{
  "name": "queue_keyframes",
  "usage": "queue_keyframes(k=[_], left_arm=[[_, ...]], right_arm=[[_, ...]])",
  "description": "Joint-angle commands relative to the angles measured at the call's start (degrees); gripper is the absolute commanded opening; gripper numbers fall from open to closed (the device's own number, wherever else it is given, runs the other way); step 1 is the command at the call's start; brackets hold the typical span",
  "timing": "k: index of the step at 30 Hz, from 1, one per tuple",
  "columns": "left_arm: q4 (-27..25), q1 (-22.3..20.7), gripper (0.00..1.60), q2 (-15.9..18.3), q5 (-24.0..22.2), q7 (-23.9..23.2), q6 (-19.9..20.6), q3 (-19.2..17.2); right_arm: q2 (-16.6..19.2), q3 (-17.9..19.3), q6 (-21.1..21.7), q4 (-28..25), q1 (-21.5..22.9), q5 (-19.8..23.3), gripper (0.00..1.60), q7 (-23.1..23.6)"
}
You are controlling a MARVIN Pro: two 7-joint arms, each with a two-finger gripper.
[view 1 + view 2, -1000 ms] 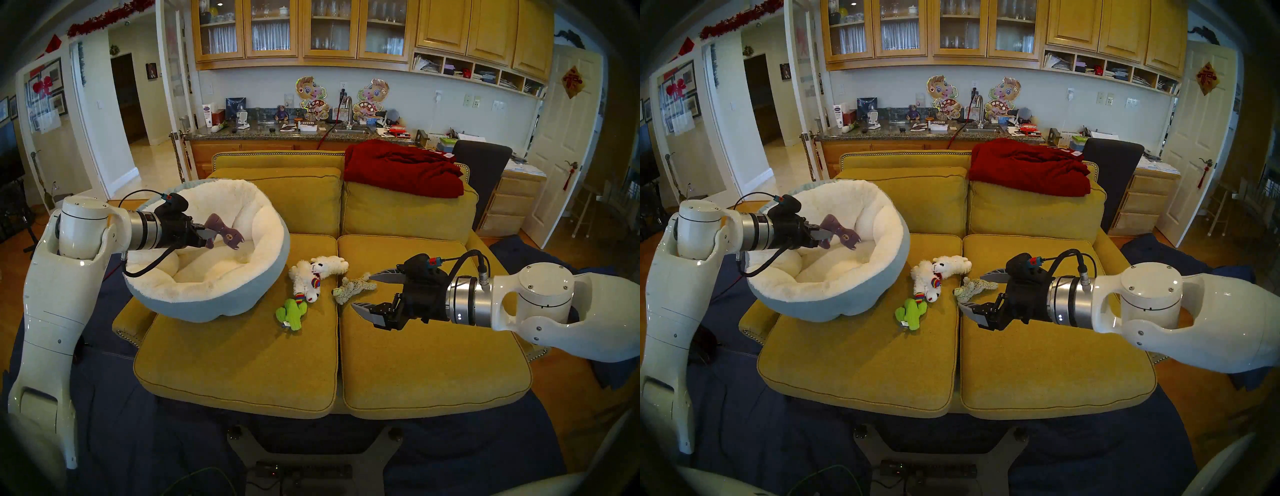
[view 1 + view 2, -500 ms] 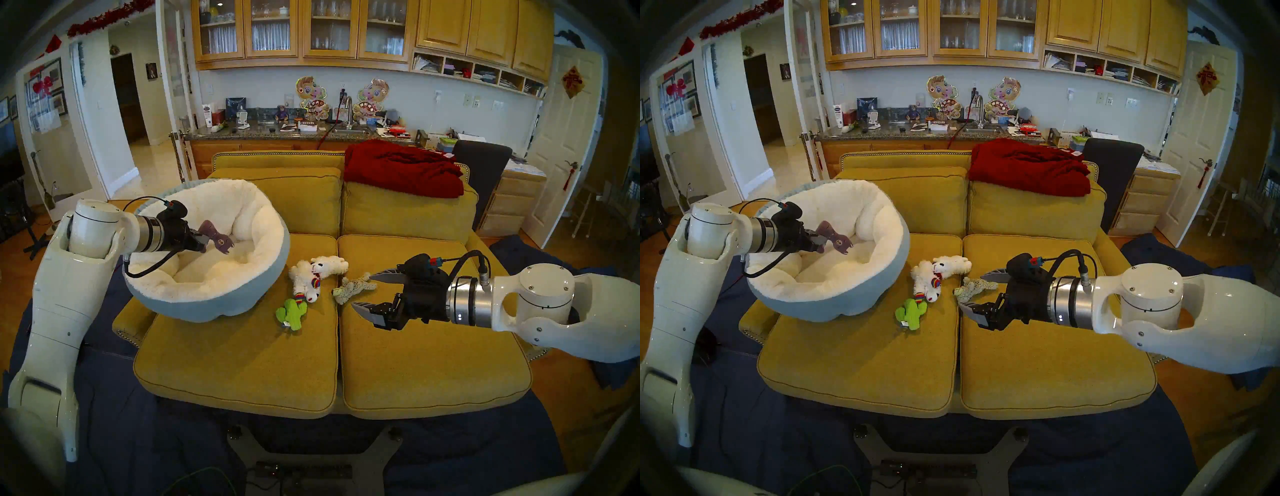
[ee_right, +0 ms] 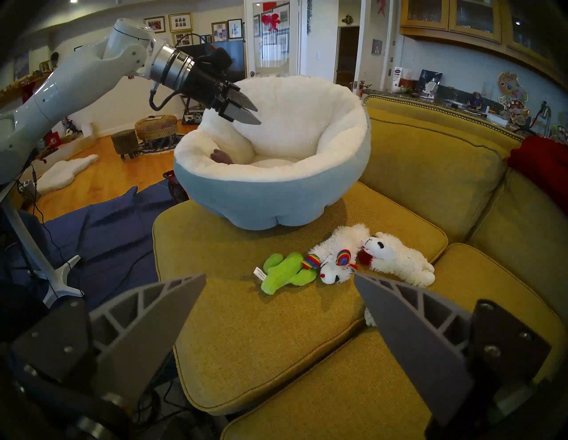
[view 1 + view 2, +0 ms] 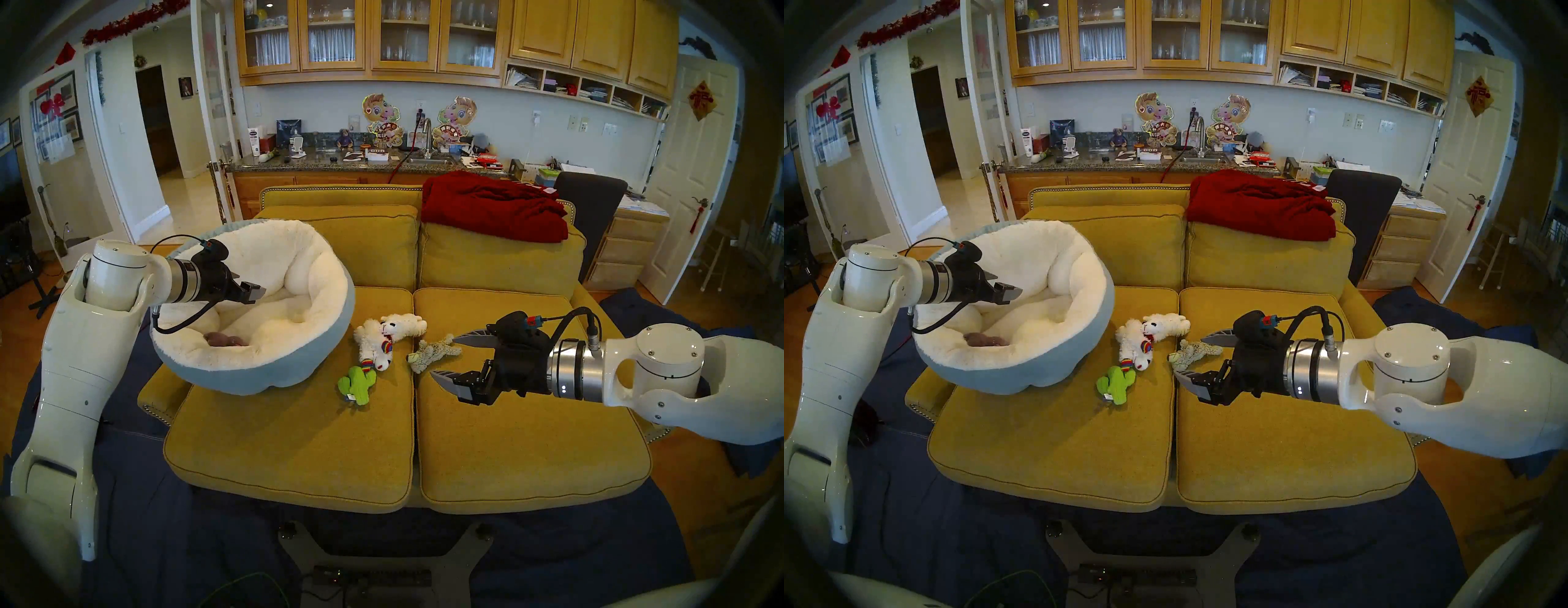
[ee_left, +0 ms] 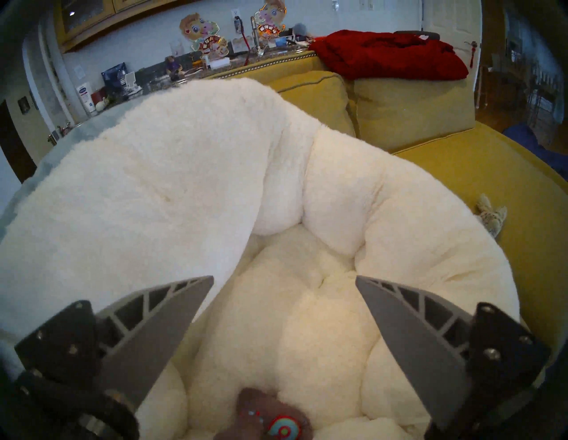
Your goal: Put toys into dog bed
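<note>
The dog bed (image 4: 263,378), cream inside and blue-grey outside, sits on the sofa's left seat cushion. The purple-grey toy (image 4: 222,339) lies inside it and also shows in the left wrist view (image 5: 264,421). My left gripper (image 4: 256,291) hangs open and empty above the bed's near-left rim. The green cactus (image 4: 358,384), the rainbow-trimmed lamb (image 4: 373,346) and the plain white lamb (image 4: 403,327) lie together right of the bed. The shaggy tan toy (image 4: 432,352) lies just off my right gripper (image 4: 443,356), which is open, empty and hovering over the right cushion.
A dark red blanket (image 4: 492,208) is draped over the sofa's right back cushion. A dark chair (image 4: 589,204) stands behind the sofa. A navy cloth (image 4: 148,530) covers the floor in front. The yellow sofa seat (image 4: 297,446) stretches toward me.
My left gripper stayed over the bed and opened. The purple-grey toy dropped from it into the bed. The right arm has not moved.
</note>
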Motion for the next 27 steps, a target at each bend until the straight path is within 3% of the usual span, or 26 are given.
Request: queue_keyframes(k=[1,11,18,27], left_arm=[[-4.87,-1.15,1.6,0.39,-3.03,-3.45,-1.12,-2.14],[-11.31,3.72,1.6,0.07,-6.28,-9.23,-2.3,-2.55],[-11.82,5.5,1.6,-0.89,-6.37,-10.03,-3.27,-1.2],[-12.87,7.78,1.6,-1.73,-6.51,-11.57,-7.75,-0.67]], right_arm=[[-0.08,0.14,-1.1,-0.26,2.66,0.01,1.6,0.14],[-0.08,-2.01,-1.4,-0.32,4.78,0.08,1.6,0.2],[-0.08,-4.0,-1.72,-0.36,6.68,0.12,1.6,0.24],[-0.08,-6.64,-2.11,-0.44,9.17,0.15,1.6,0.23]])
